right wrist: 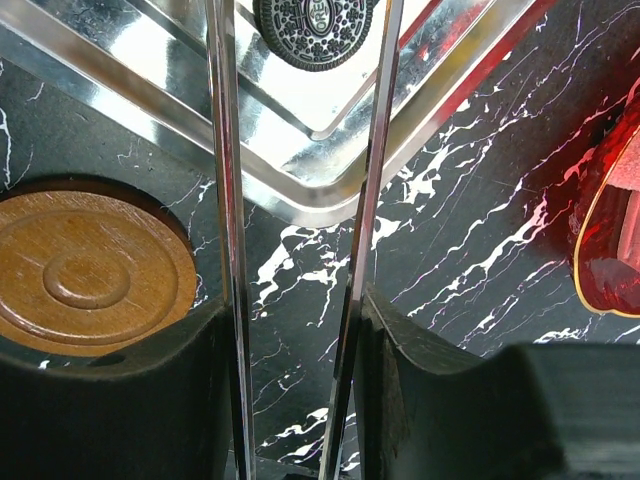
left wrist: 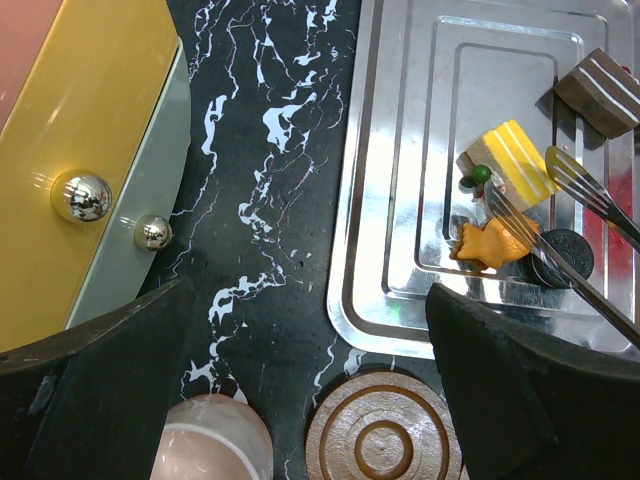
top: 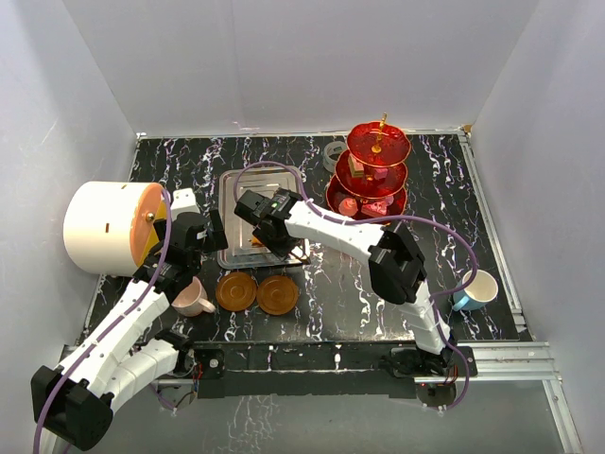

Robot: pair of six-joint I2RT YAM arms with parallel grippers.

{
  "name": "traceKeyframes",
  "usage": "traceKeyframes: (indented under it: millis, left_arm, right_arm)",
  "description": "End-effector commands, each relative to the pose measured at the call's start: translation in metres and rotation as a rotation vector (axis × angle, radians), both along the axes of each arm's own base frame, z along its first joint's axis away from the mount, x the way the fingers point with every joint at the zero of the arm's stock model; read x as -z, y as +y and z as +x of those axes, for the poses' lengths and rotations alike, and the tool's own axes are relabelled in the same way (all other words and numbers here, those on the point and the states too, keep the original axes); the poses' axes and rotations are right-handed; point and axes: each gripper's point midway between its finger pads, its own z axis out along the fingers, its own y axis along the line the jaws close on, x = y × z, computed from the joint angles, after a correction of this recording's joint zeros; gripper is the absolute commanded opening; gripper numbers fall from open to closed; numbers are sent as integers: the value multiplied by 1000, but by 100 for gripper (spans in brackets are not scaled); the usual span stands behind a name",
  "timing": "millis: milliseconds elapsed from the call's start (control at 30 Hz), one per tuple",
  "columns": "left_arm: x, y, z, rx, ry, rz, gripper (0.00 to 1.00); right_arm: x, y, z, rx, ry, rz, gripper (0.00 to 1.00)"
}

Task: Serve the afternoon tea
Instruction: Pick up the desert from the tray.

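My right gripper [right wrist: 295,330] is shut on a pair of steel tongs [right wrist: 225,200], whose arms reach over the steel tray [right wrist: 120,85] on either side of a dark round biscuit [right wrist: 315,30]. From the left wrist, the tong tips [left wrist: 590,195] sit by a yellow cake slice [left wrist: 515,160] and an orange sweet [left wrist: 490,245]; a chocolate piece [left wrist: 600,90] lies further back. My left gripper [left wrist: 310,330] hangs open above the table beside the pink cup [left wrist: 210,440] and a brown saucer [left wrist: 385,430]. The red three-tier stand [top: 376,175] holds sweets at the back right. The blue cup [top: 475,289] is at the right.
The big white drum with an orange face [top: 104,227] lies at the left, close to my left arm. A second brown saucer [top: 277,294] sits next to the first, in front of the tray. A small grey round thing [top: 334,154] stands left of the stand.
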Motion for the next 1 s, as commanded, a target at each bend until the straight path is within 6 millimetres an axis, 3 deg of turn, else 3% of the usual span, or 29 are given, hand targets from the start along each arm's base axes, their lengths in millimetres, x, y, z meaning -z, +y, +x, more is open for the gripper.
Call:
traceKeyframes:
  millis: [0,333,967]
  left_arm:
    - [-10,2,1,-8,-30,-2,99]
    - [-10,2,1,-8,-29,1,99]
    - [-9,1,1,-2,-25,-2,99]
  right_arm:
    - [-2,-3,6,-3,-32,-28,40]
    - [7,-4,10,-22,-33,-59,38]
    - [4,-4,26,25,-9,37,39]
